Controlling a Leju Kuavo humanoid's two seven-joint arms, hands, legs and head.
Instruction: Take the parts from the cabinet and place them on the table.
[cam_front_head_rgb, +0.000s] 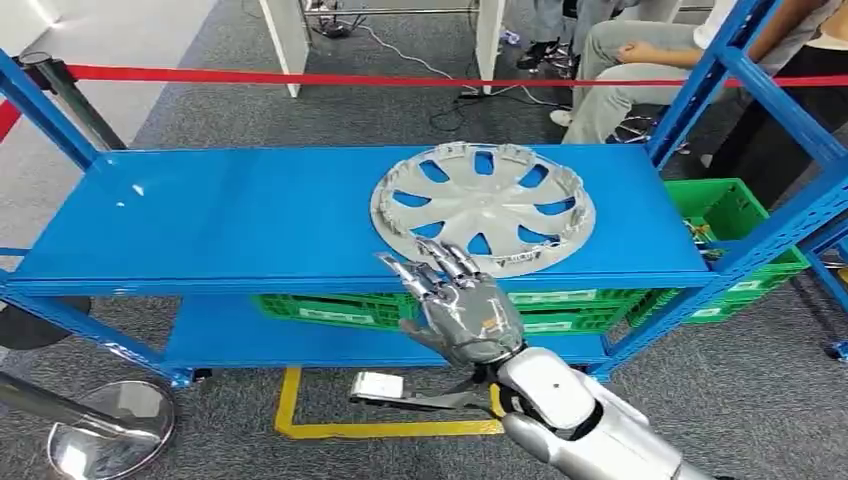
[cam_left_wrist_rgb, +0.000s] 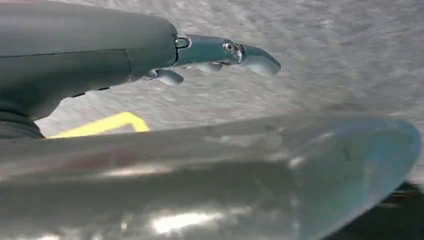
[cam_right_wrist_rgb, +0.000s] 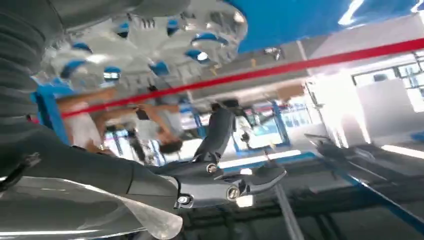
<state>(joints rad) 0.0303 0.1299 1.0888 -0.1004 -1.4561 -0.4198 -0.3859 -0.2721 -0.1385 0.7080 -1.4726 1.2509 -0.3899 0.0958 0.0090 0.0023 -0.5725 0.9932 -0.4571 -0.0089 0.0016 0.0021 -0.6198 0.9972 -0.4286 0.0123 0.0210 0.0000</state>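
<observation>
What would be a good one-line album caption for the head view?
Robot's open right hand reaches toward a silver hubcap lying on the blue shelf.

Industrial test floor or workshop area — grey carpet, blue steel shelving rack (cam_front_head_rgb: 300, 215) with silver wheel cover (cam_front_head_rgb: 483, 208) on top shelf, green plastic crates (cam_front_head_rgb: 730, 215) below and beside. Red barrier tape (cam_front_head_rgb: 300, 76) on stanchions cordons zone — yellow floor marking (cam_front_head_rgb: 380, 428) under rack, seated person (cam_front_head_rgb: 640, 60) beyond.
</observation>
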